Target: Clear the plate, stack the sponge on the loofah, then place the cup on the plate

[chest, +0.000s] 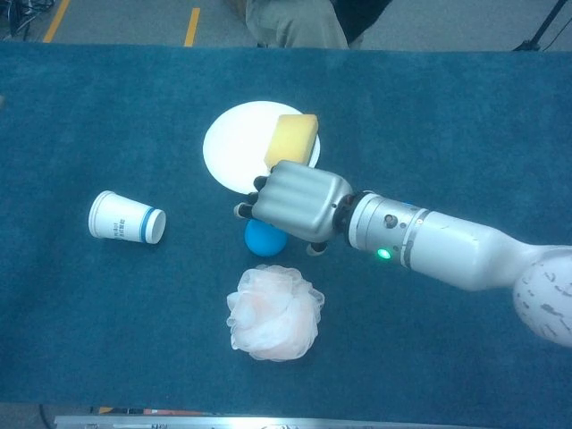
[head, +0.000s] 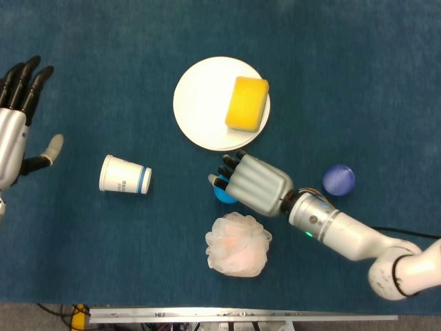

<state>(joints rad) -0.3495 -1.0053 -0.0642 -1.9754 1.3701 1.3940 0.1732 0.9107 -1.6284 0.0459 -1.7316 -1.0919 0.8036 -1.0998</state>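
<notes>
The white paper cup with blue bands [head: 125, 174], lying on its side on the desk, carries small dark print, too tiny to read. Other small lettering shows on the metal rail.

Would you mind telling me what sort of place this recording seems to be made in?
Probably a robotics lab or test room: household props, a sponge on a plate and a loofah, lie on a blue-carpeted table, with bare floor marked in yellow tape beyond.
</notes>
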